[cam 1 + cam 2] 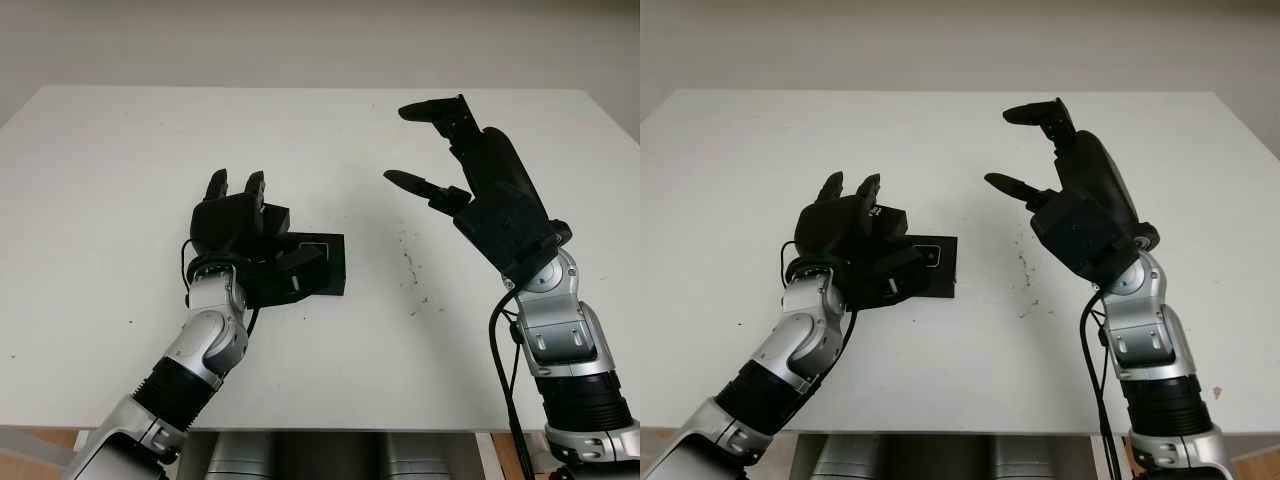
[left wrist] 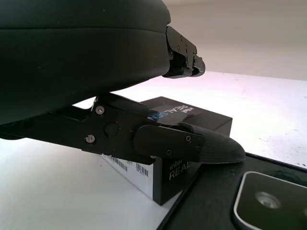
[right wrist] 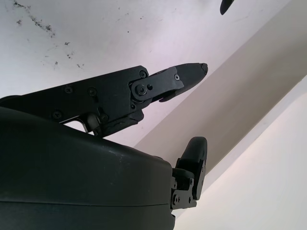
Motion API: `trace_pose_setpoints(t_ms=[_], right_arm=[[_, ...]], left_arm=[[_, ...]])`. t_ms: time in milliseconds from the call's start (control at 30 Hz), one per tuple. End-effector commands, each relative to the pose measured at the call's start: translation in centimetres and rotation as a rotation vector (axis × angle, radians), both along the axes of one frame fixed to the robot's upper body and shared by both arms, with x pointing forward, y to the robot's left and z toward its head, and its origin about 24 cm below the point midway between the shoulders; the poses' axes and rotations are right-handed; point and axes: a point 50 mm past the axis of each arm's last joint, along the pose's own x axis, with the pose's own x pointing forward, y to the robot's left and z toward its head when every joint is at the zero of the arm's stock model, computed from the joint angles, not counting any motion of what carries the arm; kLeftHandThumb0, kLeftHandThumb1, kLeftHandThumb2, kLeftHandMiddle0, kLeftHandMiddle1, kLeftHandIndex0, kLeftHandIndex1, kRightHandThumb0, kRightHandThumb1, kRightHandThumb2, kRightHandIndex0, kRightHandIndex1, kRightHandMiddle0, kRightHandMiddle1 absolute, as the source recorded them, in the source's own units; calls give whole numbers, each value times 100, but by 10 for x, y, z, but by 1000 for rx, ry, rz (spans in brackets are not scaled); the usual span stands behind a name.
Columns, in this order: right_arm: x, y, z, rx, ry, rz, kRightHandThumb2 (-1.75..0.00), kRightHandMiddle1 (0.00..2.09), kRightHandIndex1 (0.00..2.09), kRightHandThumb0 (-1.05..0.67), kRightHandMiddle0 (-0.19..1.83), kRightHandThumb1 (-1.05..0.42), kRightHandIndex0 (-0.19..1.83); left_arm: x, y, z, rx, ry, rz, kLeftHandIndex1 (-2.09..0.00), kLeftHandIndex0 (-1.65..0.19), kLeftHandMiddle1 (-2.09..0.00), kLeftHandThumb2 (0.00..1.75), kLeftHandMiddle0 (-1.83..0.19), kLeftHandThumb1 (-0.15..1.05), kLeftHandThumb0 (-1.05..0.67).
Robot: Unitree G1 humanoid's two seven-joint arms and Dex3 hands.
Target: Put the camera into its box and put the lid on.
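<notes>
White table (image 1: 120, 160) spans the scene, matte, with dark specks right of centre. At centre-left the left hand (image 1: 240, 225) curls over a glossy black rectangular box (image 2: 192, 120) lid, likely steadying it; the open box base (image 1: 322, 262) lies touching alongside. The camera itself shows as a pale-rimmed panel in the base. Right hand (image 1: 470, 180) hovers raised, holding nothing.

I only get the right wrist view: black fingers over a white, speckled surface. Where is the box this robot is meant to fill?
Observer: A black box sits on the white table, beside the left hand.
Operator: Is there anything next to it?
Observer: Its black lid lies right beside the box, on the side away from the right hand.
Operator: And the hand I am looking past?
Observer: The right hand is open and raised above the table, well apart from the box.
</notes>
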Motion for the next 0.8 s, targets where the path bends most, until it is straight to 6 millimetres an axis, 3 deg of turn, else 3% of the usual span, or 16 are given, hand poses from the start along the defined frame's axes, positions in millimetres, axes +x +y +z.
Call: trace_pose_setpoints(t_ms=[0,333,433,767], right_arm=[[-2,-1,6,4,-25,1,-5,100,6,-52,-1,-104,22],[-1,-1,7,-4,-31,8,-5,97,5,-53,0,-104,22],[-1,-1,8,-13,-33,5,-5,98,6,-54,0,-104,22],[0,0,7,-18,-33,10,-5,100,6,-55,0,-104,22]], left_arm=[[2,15,-6,49,20,58,-6,-17,-7,6,-6,101,-46],[6,26,-2,-44,25,75,-5,-15,-5,5,-7,101,-46],[5,30,3,-190,6,47,-5,-14,-4,5,-5,100,-42],[-5,58,46,-553,-31,-221,-3,-8,-5,6,-2,102,-50]])
